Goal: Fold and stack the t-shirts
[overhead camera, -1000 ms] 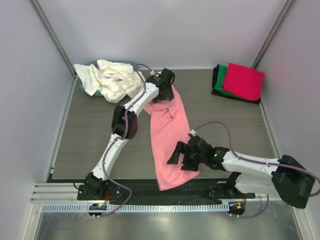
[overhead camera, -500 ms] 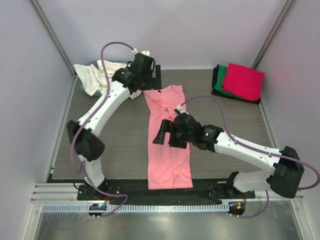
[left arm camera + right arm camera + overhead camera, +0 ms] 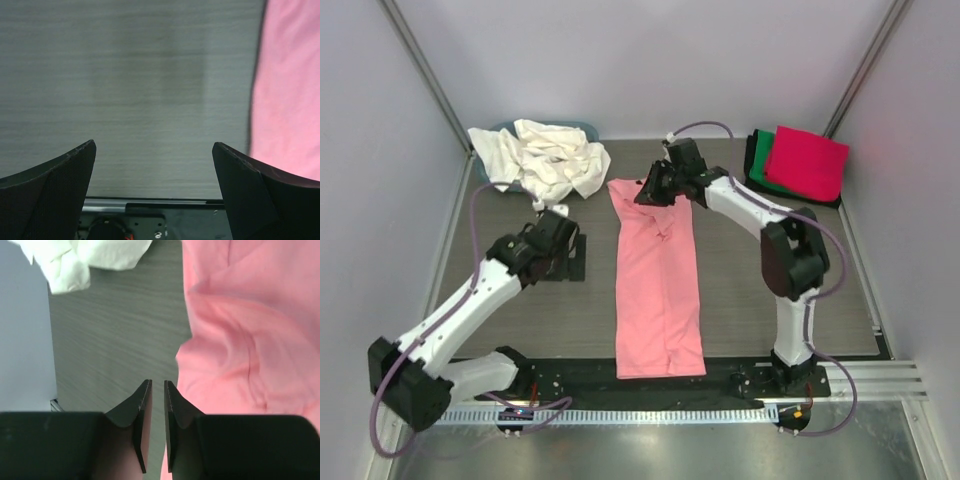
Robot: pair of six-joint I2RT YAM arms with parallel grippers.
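A salmon pink t-shirt [image 3: 658,290] lies flat and lengthwise on the middle of the table, collar end at the far side. My right gripper [image 3: 642,192] sits at its far left corner. In the right wrist view its jaws [image 3: 157,383] stand almost together with a thin slit, right at the pink cloth's edge [image 3: 250,315]; whether cloth is pinched I cannot tell. My left gripper [image 3: 568,258] hovers wide open over bare table left of the shirt, whose edge [image 3: 290,90] shows at the right of its view [image 3: 154,150]. Crumpled cream white t-shirts [image 3: 545,160] are heaped at the far left.
The cream heap covers a teal-blue tub [image 3: 505,128]. A folded stack sits at the far right corner: magenta red [image 3: 807,160] on top, green [image 3: 757,168] and black [image 3: 750,140] below. Grey walls close three sides. The black rail [image 3: 570,385] runs along the near edge.
The pink shirt went from lying slightly askew to lying straight. My left arm let go and swung back to the left. My right arm moved up to the shirt's far corner and closed its jaws.
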